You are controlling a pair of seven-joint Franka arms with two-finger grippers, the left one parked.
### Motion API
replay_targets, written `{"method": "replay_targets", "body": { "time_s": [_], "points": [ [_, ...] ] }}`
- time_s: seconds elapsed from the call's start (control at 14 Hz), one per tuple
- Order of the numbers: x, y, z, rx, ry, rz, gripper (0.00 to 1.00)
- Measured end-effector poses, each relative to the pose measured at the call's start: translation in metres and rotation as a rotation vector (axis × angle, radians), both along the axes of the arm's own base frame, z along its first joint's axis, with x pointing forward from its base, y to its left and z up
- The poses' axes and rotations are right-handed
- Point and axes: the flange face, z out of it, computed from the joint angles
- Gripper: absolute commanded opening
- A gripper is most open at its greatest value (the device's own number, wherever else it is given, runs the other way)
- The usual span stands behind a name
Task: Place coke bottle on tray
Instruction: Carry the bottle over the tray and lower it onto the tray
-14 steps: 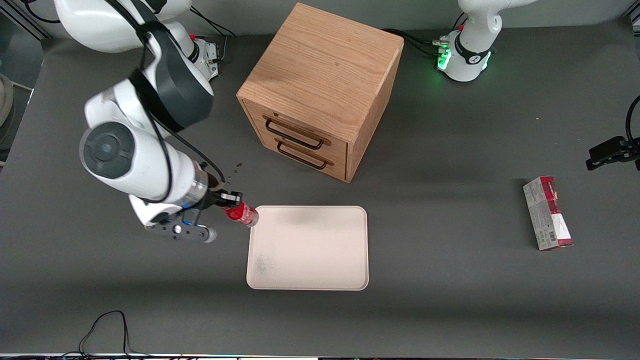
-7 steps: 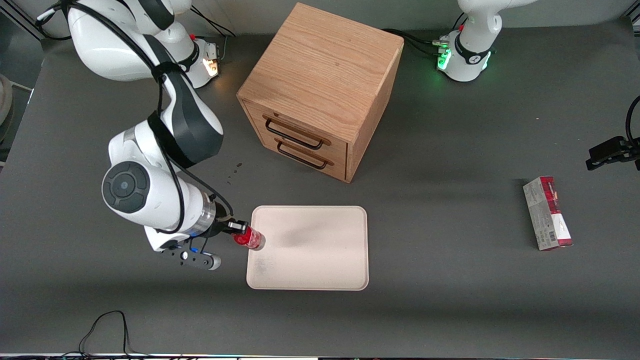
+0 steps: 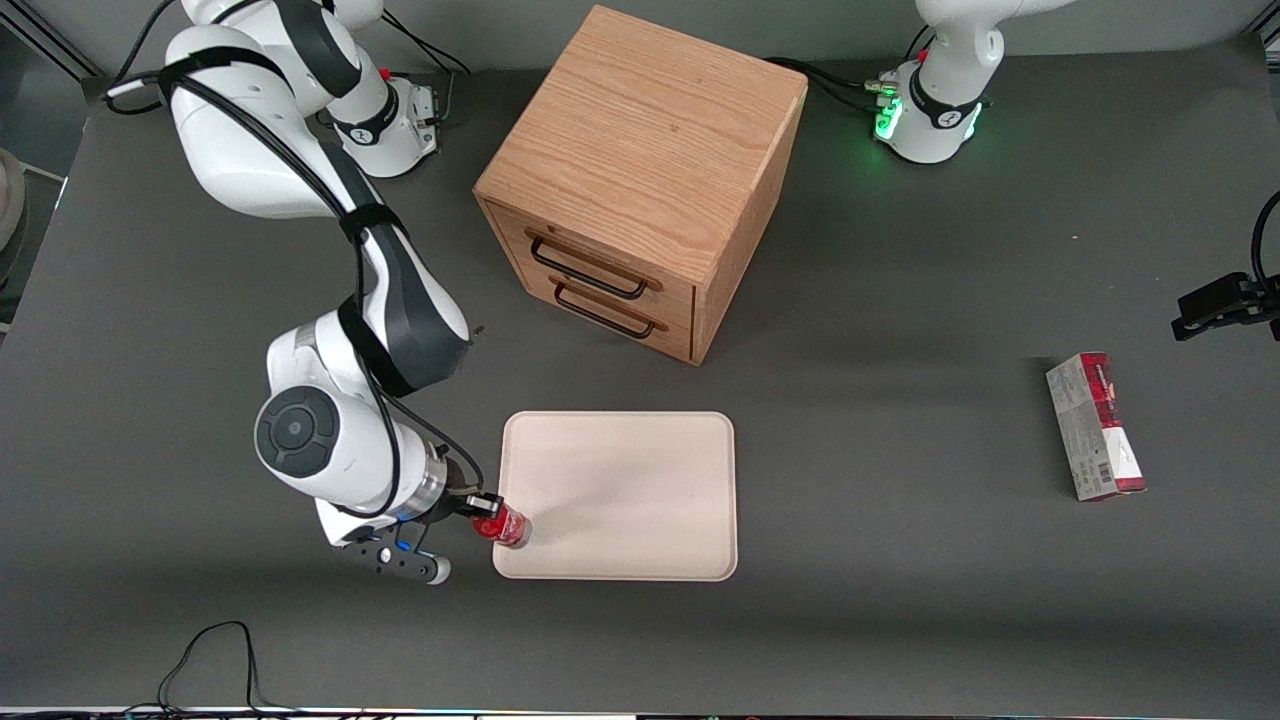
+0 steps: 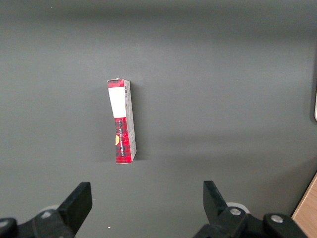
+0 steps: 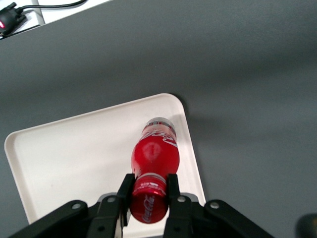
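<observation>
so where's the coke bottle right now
The coke bottle is held by its cap in the hand, over the tray's corner nearest the front camera, at the working arm's end.

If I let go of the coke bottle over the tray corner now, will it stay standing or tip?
Likely to tip: the coke bottle is narrow and tall for its clear base, held only at the red cap by the tool. It hangs over the tray near the rim; a round body could roll off if it falls.

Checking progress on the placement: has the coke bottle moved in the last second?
Yes. Held by the gripper, the coke bottle has travelled along the tray edge, from its cabinet-side corner to the corner nearest the front camera.
</observation>
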Motion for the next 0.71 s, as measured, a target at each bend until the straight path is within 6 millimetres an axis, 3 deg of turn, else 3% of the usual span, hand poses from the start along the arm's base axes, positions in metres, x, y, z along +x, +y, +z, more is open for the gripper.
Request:
{"method": "replay_targets", "body": {
  "time_s": [0.71],
  "points": [
    [0.007,0.001,-0.034,-0.010,-0.014,-0.021,0.00]
  ]
}}
